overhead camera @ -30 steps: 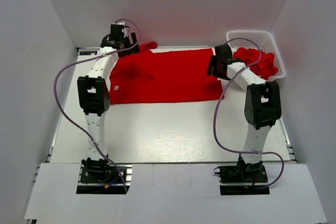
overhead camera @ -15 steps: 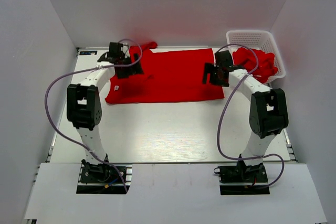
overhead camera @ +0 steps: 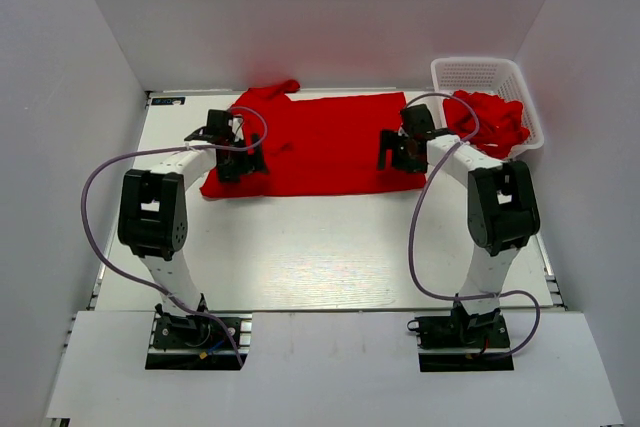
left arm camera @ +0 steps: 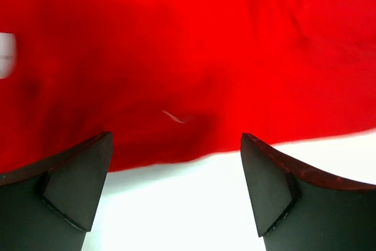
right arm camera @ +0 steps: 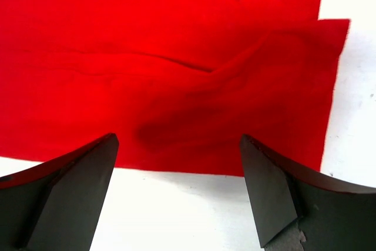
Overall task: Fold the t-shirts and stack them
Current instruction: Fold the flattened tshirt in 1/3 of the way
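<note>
A red t-shirt lies spread flat across the back of the table, one sleeve bunched at its far left corner. My left gripper is open and empty over the shirt's near left edge. In the left wrist view the red hem runs between the fingers, and a white label shows at the left. My right gripper is open and empty over the shirt's near right part. In the right wrist view the hem and a doubled corner lie ahead. More red shirts are heaped in the basket.
A white plastic mesh basket stands at the back right corner, beside the right arm. White walls close in the back and both sides. Bare white table stretches from the shirt's near edge to the arm bases.
The left gripper has moved from the shirt's far edge toward me, to its near edge. The right one moved slightly toward me and left. The shirt's near left corner has shifted slightly.
</note>
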`<state>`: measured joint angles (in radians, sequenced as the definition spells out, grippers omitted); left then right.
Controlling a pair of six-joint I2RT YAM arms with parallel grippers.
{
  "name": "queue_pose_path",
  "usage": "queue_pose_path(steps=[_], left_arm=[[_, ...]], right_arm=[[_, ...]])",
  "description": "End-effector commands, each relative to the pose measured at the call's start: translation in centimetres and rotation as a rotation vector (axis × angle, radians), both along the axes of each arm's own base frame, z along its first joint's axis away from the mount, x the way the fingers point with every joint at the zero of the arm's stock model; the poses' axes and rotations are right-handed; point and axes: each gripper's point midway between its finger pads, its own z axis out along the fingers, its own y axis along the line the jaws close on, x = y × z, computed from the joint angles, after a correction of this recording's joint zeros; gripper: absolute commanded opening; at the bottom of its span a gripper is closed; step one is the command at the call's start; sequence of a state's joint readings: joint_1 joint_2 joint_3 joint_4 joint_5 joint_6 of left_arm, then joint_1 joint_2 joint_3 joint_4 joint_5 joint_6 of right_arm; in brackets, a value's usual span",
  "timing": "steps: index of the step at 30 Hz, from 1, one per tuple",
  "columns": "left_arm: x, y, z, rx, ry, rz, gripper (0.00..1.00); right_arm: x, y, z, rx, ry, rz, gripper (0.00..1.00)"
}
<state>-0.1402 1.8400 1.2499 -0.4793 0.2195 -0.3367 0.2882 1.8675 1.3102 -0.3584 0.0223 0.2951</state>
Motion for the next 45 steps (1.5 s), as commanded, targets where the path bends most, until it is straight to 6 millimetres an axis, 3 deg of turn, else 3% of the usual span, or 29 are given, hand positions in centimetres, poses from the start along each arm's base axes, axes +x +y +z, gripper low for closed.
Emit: queue_pose_path(steps=[1, 4, 7, 10, 11, 12, 16, 17, 20, 21, 22, 24, 25, 26, 28, 30, 35, 37, 40, 42, 43, 45], left_arm=[[1.5, 2.7, 1.2, 0.107, -0.065, 0.083, 1.0], [2.5, 5.3, 0.6, 0.223, -0.047, 0.149, 1.0], [3.6, 6.4, 0.0, 0.262, -0.038, 0.181, 1.0], [4.6, 6.2, -0.7, 0.241, -0.032, 0.176, 1.0], [4.1, 6.3, -2.3, 0.249, 0.012, 0.171, 1.0], [4.4, 6.5, -2.5, 0.236, 0.017, 0.184, 1.0], [3.0, 6.2, -4.8, 0.222, 0.09, 0.172, 1.0], [2.0, 6.3, -5.6, 0.228, 0.123, 0.169, 1.0], [1.0, 7.3, -4.8, 0.248, 0.124, 0.211, 1.0], [-0.3, 7.4, -5.2, 0.253, 0.146, 0.208, 1.0], [-0.9, 7.4, -5.1, 0.253, 0.148, 0.208, 1.0], [-3.6, 7.3, -4.7, 0.232, 0.176, 0.237, 1.0], [-4.5, 7.3, -4.7, 0.225, 0.187, 0.254, 1.0], [-6.9, 7.2, -5.6, 0.213, 0.243, 0.275, 1.0], [-9.3, 7.2, -4.8, 0.203, 0.268, 0.306, 1.0], [-12.5, 7.4, -5.4, 0.229, 0.329, 0.344, 1.0], [-18.8, 8.2, -4.0, 0.261, 0.41, 0.42, 1.0], [-19.3, 8.2, -2.9, 0.249, 0.382, 0.431, 1.0], [-17.6, 7.9, 0.3, 0.202, 0.239, 0.419, 1.0], [-15.1, 7.3, 3.5, 0.16, 0.086, 0.353, 1.0], [-14.3, 6.7, 4.6, 0.125, 0.042, 0.323, 1.0], [-12.9, 6.5, 6.2, 0.113, -0.027, 0.298, 1.0]], right_arm=[[0.3, 0.1, -0.8, 0.009, 0.007, 0.003, 0.9], [0.5, 0.0, -1.4, 0.004, 0.017, -0.003, 0.9], [0.1, -0.5, -2.5, -0.02, 0.044, -0.011, 0.9], [0.1, -0.9, -3.0, -0.036, 0.05, -0.015, 0.9], [0.1, -0.9, -3.2, -0.039, 0.054, -0.019, 0.9], [0.0, -1.0, -3.2, -0.042, 0.059, -0.021, 0.9], [-0.3, -1.2, -3.8, -0.048, 0.074, -0.024, 0.9], [-0.5, -1.2, -3.9, -0.044, 0.08, -0.029, 0.9], [-1.2, -1.3, -4.1, -0.036, 0.094, -0.043, 0.9], [-2.3, -1.6, -4.9, -0.04, 0.12, -0.048, 0.9], [-2.5, -1.5, -4.4, -0.03, 0.108, -0.05, 0.9], [-4.6, -2.0, -5.3, -0.026, 0.143, -0.077, 0.9], [-4.5, -1.9, -4.5, -0.013, 0.112, -0.082, 0.9], [-6.0, -2.2, -5.4, -0.01, 0.145, -0.098, 0.9], [-7.5, -2.5, -5.0, -0.004, 0.138, -0.108, 0.9], [-10.2, -3.0, -6.1, -0.009, 0.182, -0.116, 0.9], [-14.9, -3.6, -6.3, 0.012, 0.216, -0.11, 0.9], [-15.7, -3.0, -5.1, 0.043, 0.186, -0.063, 0.9], [-15.4, -2.0, -2.9, 0.071, 0.121, 0.02, 0.9], [-14.8, -1.2, -1.4, 0.08, 0.086, 0.069, 0.9], [-13.4, -0.6, 0.5, 0.089, 0.035, 0.089, 0.9], [-12.6, -0.4, 1.5, 0.079, 0.01, 0.098, 0.9]])
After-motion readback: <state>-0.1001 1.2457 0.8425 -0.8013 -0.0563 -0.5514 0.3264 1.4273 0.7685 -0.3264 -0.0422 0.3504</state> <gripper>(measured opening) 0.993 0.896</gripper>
